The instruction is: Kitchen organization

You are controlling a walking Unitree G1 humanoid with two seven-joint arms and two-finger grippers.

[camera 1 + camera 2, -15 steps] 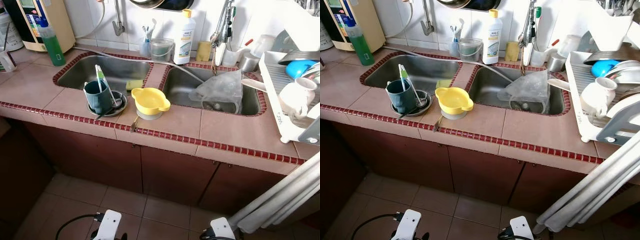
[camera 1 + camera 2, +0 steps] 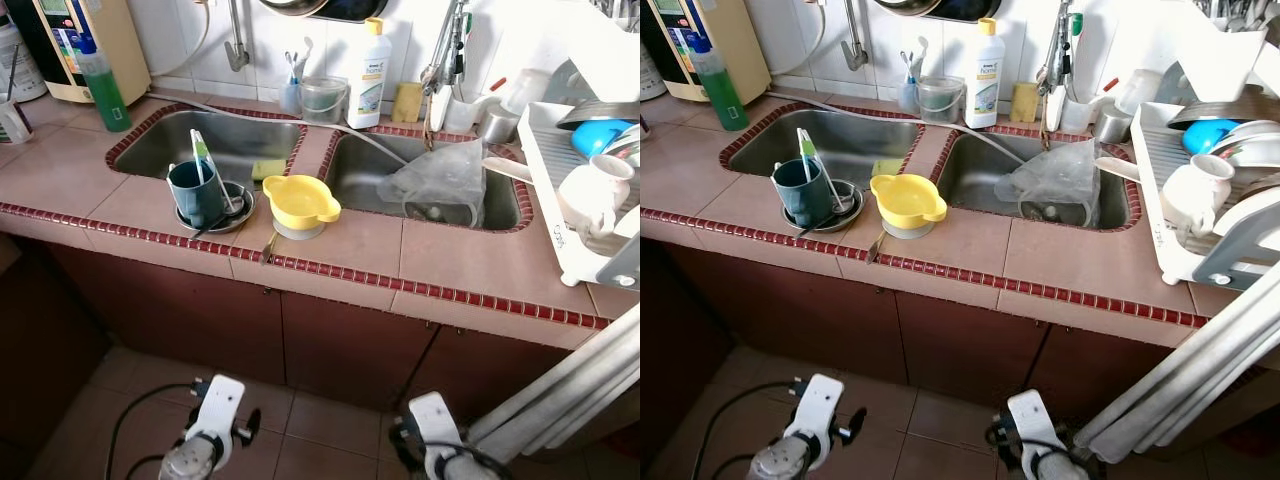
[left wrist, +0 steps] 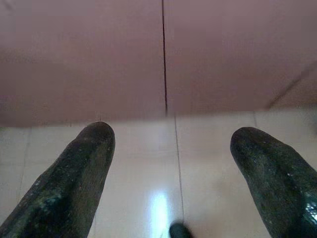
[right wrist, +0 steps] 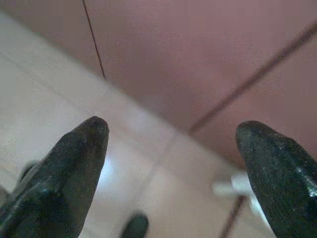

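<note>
A teal mug (image 2: 193,193) holding a green-and-white utensil stands on a small metal plate (image 2: 232,214) on the tiled counter, in front of the left sink (image 2: 215,140). Beside it a yellow funnel-shaped bowl (image 2: 300,202) rests on a small grey base. A knife (image 2: 269,247) lies at the counter's front edge. My left arm (image 2: 208,440) and right arm (image 2: 436,446) are low, in front of the cabinet doors. The left gripper (image 3: 171,148) is open over the floor tiles. The right gripper (image 4: 173,129) is also open, holding nothing.
A crumpled plastic bag (image 2: 440,180) fills the right sink. A white dish rack (image 2: 565,205) with a white jug (image 2: 592,193) and dishes stands at the right. A white bottle (image 2: 368,75), a green bottle (image 2: 103,88) and a yellow sponge (image 2: 267,169) sit around the sinks.
Both arms have risen further into view at the bottom of the eye views. Nothing on the counter has moved.
</note>
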